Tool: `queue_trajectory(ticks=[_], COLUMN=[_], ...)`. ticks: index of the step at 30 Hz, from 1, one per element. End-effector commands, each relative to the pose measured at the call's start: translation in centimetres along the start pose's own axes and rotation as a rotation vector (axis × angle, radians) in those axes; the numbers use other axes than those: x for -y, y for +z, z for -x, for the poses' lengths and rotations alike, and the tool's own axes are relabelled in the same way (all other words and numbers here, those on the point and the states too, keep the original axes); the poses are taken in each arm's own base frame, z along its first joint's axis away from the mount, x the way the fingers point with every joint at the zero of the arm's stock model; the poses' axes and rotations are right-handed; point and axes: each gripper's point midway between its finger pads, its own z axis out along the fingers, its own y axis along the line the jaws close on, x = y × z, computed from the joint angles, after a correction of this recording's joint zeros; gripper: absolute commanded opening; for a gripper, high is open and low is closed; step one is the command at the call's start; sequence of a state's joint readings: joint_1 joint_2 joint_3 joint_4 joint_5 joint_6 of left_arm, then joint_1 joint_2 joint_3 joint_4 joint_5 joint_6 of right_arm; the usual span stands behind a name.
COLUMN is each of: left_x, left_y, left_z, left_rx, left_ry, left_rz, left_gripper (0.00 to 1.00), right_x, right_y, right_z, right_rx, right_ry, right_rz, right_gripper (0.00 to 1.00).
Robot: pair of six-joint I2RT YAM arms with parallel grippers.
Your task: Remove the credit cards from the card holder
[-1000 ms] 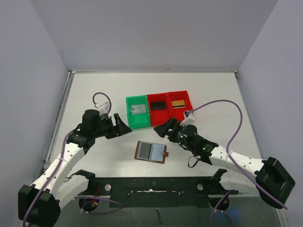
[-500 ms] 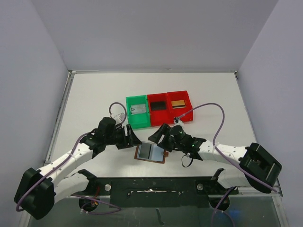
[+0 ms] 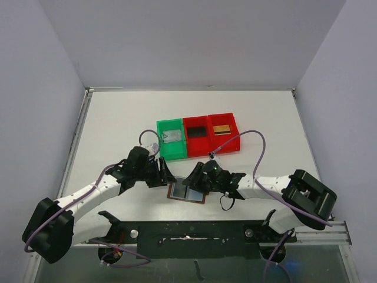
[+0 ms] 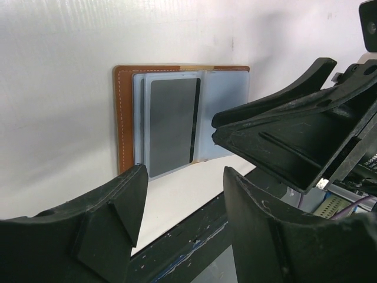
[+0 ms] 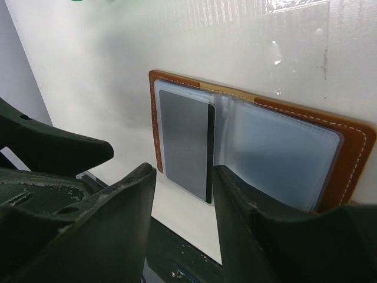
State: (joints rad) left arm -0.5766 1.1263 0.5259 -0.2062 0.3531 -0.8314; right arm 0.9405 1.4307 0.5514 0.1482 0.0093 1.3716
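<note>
**A:** Where do we have the card holder (image 3: pixel 188 190)?

**B:** It lies flat on the table (image 3: pixel 118 118) near the front edge, opened out with the leather down. The sleeve panels face up, so we can reach the pockets from above.

**A:** What is left inside?

**B:** We see one dark credit card (image 5: pixel 185 141) tucked in one sleeve. The other sleeve looks empty, though its plastic is cloudy and we cannot be sure.

**A:** And our grippers?

**B:** The left gripper (image 4: pixel 184 177) hangs low at one side of the holder with its jaws apart and nothing between them. The right gripper (image 5: pixel 182 174) comes in from the other side, also parted and empty. They nearly meet over the sleeves.

**A:** Why both at once?

**B:** We judge that one has to pin the leather while the other pinches the card's edge. Otherwise the whole holder would slide along with the card.

**A:** And the bins behind?

**B:** The green bin (image 3: pixel 162 147) holds a silver-grey card (image 3: pixel 172 135). The red bins (image 3: pixel 203 144) hold a black card (image 3: pixel 197 131) and a gold card (image 3: pixel 221 128). So we reckon most of the job is done.
</note>
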Motion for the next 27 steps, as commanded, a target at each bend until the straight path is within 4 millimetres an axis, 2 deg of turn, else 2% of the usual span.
queue_trajectory(ticks=[1, 4, 8, 15, 18, 27], left_x=[1.1, 1.2, 1.2, 0.8, 0.2, -2.6], left_y=[0.3, 0.7, 1.2, 2.1, 2.6, 3.7], left_z=[0.8, 0.6, 0.2, -0.2, -0.6, -1.7], left_rx=[0.018, 0.003, -0.017, -0.043, -0.058, -0.069], left_ry=[0.033, 0.038, 0.053, 0.078, 0.087, 0.107], left_rz=[-0.032, -0.027, -0.013, 0.027, 0.06, 0.207], left_gripper=[0.52, 0.47, 0.4, 0.35, 0.32, 0.27], right_x=[-1.5, -0.6, 0.2, 1.5, 1.8, 2.6], right_y=[0.4, 0.7, 1.0, 1.4, 1.7, 2.0], right_z=[0.0, -0.2, -0.5, -1.0, -1.0, -0.8], right_rx=[0.002, -0.008, -0.02, -0.04, -0.044, -0.046], right_ry=[0.005, 0.025, 0.034, 0.041, 0.041, -0.005], right_rz=[0.06, 0.05, 0.04, 0.012, 0.007, -0.076], right_gripper=[0.41, 0.36, 0.36, 0.35, 0.32, 0.32])
